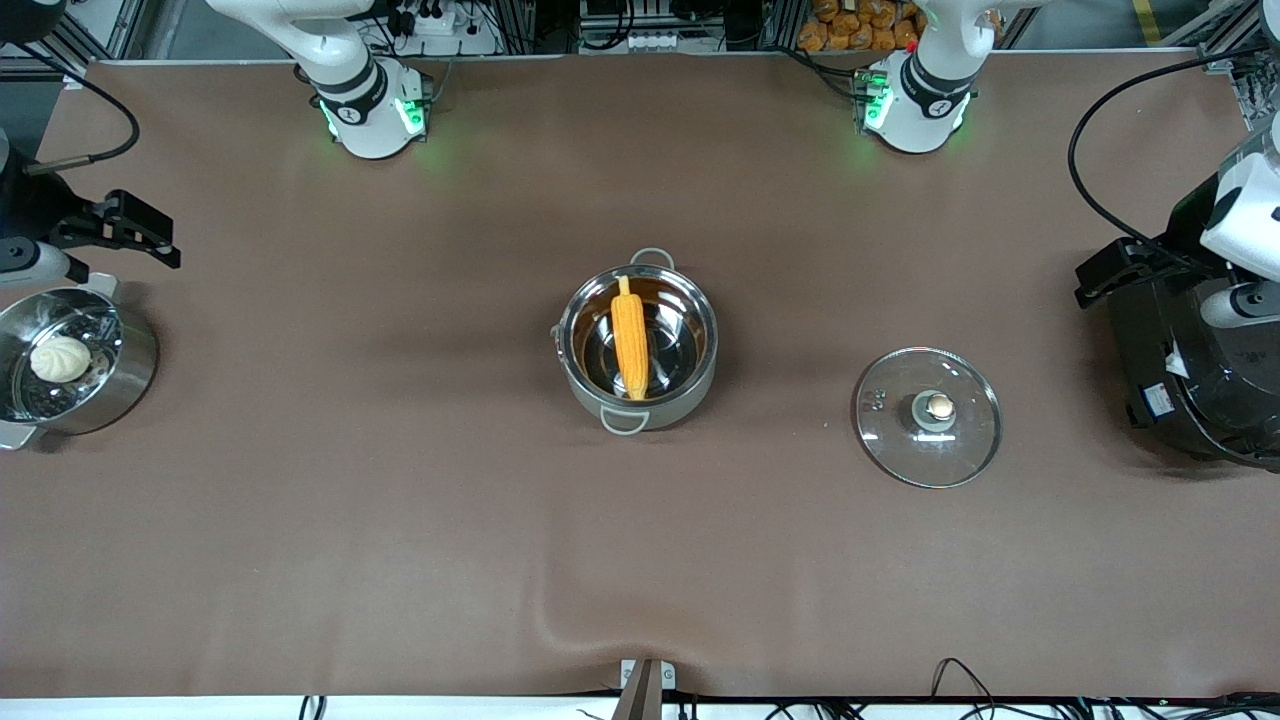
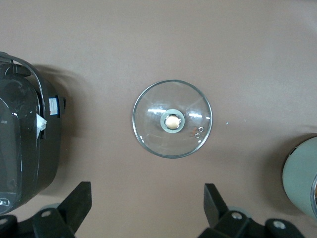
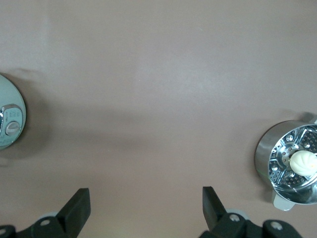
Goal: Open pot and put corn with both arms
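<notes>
The steel pot stands open at the table's middle, with the yellow corn lying inside it, pale stub toward the arms' bases. Its glass lid lies flat on the table beside the pot, toward the left arm's end. My left gripper is open and empty, high over the table near the lid; the pot's edge shows in that view. My right gripper is open and empty, high over bare table between the pot and the steamer pan.
A steel steamer pan with a white bun stands at the right arm's end; it also shows in the right wrist view. A big black rice cooker stands at the left arm's end, beside the lid.
</notes>
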{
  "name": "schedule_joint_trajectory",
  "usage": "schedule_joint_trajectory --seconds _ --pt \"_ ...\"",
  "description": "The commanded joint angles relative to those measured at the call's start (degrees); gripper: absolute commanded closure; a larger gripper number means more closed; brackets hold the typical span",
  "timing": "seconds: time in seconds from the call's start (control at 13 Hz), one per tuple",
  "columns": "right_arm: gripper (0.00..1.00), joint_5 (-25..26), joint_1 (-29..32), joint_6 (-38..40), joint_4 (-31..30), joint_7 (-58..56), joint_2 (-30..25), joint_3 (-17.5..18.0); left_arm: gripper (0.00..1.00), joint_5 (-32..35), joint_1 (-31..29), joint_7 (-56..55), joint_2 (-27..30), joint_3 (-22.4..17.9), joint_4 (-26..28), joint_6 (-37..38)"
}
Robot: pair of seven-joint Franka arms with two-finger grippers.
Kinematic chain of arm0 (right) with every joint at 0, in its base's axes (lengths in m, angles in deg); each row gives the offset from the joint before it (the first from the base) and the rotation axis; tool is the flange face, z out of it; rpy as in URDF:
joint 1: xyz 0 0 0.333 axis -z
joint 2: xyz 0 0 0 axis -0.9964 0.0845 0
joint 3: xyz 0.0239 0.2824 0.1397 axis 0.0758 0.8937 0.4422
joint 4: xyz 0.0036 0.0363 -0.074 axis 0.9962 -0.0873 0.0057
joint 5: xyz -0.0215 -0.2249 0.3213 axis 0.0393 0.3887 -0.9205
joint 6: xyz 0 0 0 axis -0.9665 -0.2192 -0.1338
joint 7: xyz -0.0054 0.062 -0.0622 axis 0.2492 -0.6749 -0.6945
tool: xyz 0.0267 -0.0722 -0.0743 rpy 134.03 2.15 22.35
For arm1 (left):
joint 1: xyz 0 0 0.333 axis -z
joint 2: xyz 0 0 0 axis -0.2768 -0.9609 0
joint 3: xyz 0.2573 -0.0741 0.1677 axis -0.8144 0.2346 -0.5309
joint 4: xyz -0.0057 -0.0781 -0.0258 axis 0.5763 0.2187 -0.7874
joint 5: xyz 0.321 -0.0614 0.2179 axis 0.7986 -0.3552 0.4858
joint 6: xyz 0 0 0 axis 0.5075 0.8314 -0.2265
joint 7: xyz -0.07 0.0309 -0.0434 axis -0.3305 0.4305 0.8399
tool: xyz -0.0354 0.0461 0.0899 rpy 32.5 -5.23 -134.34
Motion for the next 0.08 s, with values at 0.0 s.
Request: schedule_joint_trajectory --seconds 0.0 --pt "0.0 -0.4 1.4 0.7 -0.2 5.0 -1.2 0.8 0.0 -0.9 -0.5 0.9 0.7 0.2 -0.3 1.2"
